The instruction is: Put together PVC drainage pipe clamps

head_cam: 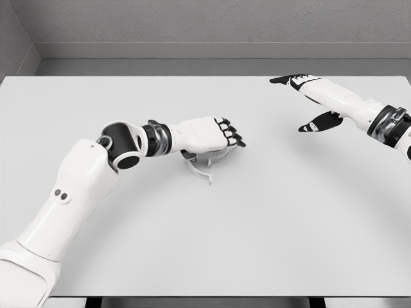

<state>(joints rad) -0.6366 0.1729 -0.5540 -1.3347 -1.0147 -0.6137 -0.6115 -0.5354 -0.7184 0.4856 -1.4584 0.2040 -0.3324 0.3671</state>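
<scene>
A white PVC pipe clamp [203, 165] lies on the table just left of the middle, a curved ring with a flat tab pointing toward me. My left hand [221, 136] lies over its top, black-tipped fingers [234, 137] curled down around the ring's far side, hiding most of the ring. My right hand [306, 102] hovers at the far right, well away from the clamp. It is open, with its fingers stretched toward the left and its thumb hanging below.
The pale grey table [270, 224] fills the view, its front edge along the bottom. A grey wall [212, 25] runs behind its far edge. My left forearm [77, 186] crosses the lower-left part of the table.
</scene>
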